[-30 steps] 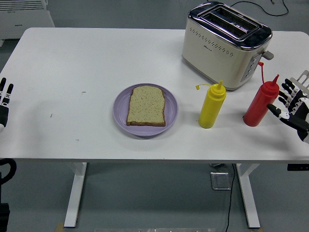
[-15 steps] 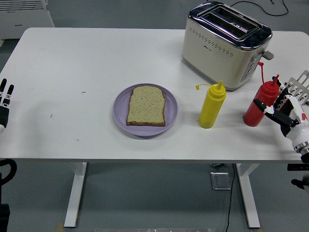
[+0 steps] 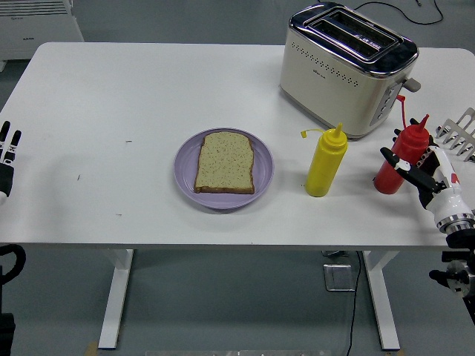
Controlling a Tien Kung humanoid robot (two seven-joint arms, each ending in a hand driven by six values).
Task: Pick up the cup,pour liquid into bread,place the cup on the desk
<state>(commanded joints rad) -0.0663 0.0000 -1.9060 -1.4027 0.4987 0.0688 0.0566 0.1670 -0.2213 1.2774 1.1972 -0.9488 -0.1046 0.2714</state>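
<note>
Red bottle (image 3: 396,160) partly hidden by right hand (image 3: 427,172).

The right hand (image 3: 424,174) has slim black fingers (image 3: 393,159) with pale joints, a white palm shell bearing a small red mark, and a ringed silver cuff at the wrist; below that cuff the arm (image 3: 459,278) turns black, with knobbly dark fittings near the picture's lower right corner. The left hand (image 3: 7,159) shows as black fingertips over white segments at the left edge. Below it a black, rounded piece of the left arm (image 3: 9,265) curls in by the lower left corner.
</note>
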